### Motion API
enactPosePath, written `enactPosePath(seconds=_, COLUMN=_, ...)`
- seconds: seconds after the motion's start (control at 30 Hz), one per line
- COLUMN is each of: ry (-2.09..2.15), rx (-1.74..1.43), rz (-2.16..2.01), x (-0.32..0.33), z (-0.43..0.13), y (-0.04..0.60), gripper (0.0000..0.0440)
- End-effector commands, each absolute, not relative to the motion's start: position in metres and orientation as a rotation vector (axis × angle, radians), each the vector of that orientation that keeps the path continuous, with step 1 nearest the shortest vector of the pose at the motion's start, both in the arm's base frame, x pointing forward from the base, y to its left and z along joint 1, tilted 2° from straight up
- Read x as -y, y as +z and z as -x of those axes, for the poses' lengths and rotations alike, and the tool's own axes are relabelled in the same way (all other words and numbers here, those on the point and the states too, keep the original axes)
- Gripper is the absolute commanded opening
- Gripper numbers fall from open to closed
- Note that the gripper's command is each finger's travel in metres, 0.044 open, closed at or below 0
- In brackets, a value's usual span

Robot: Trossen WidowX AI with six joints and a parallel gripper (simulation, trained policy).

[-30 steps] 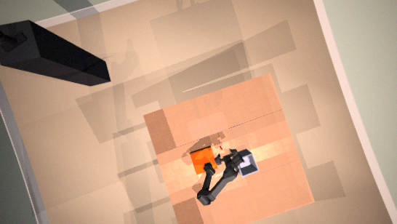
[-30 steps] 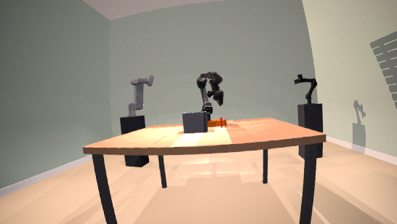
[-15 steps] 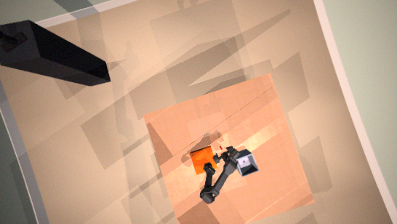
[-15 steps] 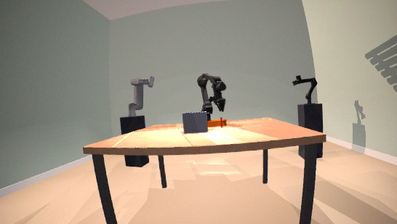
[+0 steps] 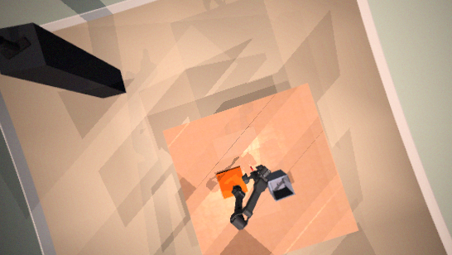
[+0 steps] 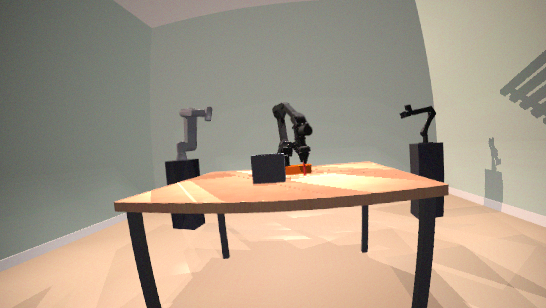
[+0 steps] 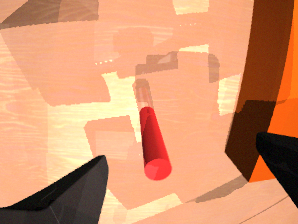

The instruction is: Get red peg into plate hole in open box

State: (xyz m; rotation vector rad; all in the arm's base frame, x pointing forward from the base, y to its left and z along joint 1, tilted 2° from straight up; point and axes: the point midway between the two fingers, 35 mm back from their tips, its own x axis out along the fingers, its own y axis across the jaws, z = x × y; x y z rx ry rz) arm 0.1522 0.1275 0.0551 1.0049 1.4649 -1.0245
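The red peg (image 5: 251, 168) (image 6: 305, 169) (image 7: 156, 145) stands upright on the wooden table, with its round top towards the wrist camera. My gripper (image 6: 304, 159) (image 7: 184, 152) is wide open and empty, above the peg. In the wrist view the peg shows between the two fingers, nearer the left one; whether the tips reach down to its top is unclear. The grey open box (image 5: 271, 188) (image 6: 268, 169) stands on the table, to the right of the gripper in the top view. The plate and hole at its bottom cannot be made out.
An orange block-like object (image 5: 225, 190) (image 6: 298, 170) (image 7: 267, 45) stands close beside the peg, near the arm's base. In the wrist view the right finger overlaps it. Two other arms on dark pedestals (image 6: 182, 172) (image 6: 426, 165) stand away from the table.
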Motion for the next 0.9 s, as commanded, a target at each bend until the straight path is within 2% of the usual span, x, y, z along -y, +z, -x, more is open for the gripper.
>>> enactPosePath(seconds=0.0, ry=-1.042, rx=-1.451, rz=-0.997, x=-0.124, z=-0.151, y=0.043, gripper=0.0433)
enactPosePath(seconds=0.1, ry=-1.046, rx=-1.442, rz=-0.997, x=-0.123, z=-0.151, y=0.035, gripper=0.0418)
enactPosePath(seconds=0.17, ry=-1.043, rx=-1.439, rz=-0.999, x=-0.124, z=-0.152, y=0.030, gripper=0.0390)
enactPosePath(seconds=0.67, ry=-0.962, rx=-1.456, rz=-0.987, x=-0.138, z=-0.167, y=0.010, gripper=0.0015)
enactPosePath(seconds=0.7, ry=-0.954, rx=-1.458, rz=-0.986, x=-0.139, z=-0.168, y=0.011, gripper=0.0000)
enactPosePath(seconds=0.87, ry=-0.916, rx=-1.449, rz=-1.049, x=-0.147, z=-0.177, y=0.024, gripper=0.0000)
